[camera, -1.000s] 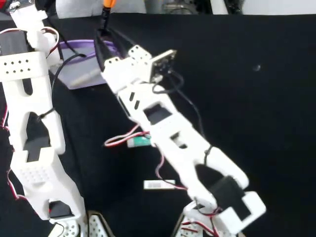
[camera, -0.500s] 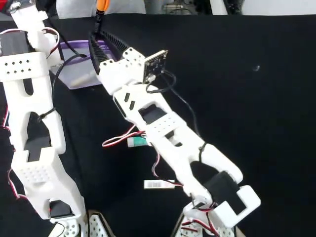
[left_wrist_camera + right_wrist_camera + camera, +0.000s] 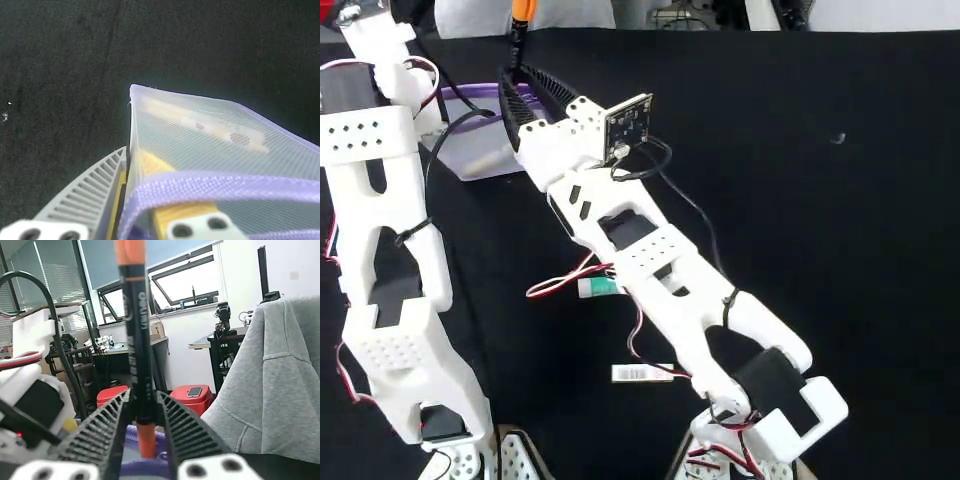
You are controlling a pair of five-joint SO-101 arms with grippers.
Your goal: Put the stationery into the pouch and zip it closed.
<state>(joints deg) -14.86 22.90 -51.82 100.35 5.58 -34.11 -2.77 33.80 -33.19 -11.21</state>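
Observation:
The mesh pouch [image 3: 480, 150] with purple trim lies at the table's far left, and its mesh [image 3: 210, 145] shows light-coloured items inside. My left gripper [image 3: 132, 156] is shut on the pouch's edge, one yellow pad showing through the mesh. My right gripper [image 3: 517, 75] is shut on a black pen with orange ends [image 3: 523, 28], held upright right above the pouch's far right part. In the right wrist view the pen [image 3: 135, 335] stands between the ribbed black fingers [image 3: 107, 422] of my right gripper [image 3: 145, 401], with purple trim [image 3: 131, 439] just below its tip.
A small green and white item [image 3: 601, 287] lies on the black table under the right arm. A white strip [image 3: 642, 373] lies nearer the arm bases. Red and black cables hang beside both arms. The right half of the table [image 3: 840, 230] is bare black cloth.
The right arm has barely moved with the pen, keeping it over the pouch. The left arm and the pouch have stayed put.

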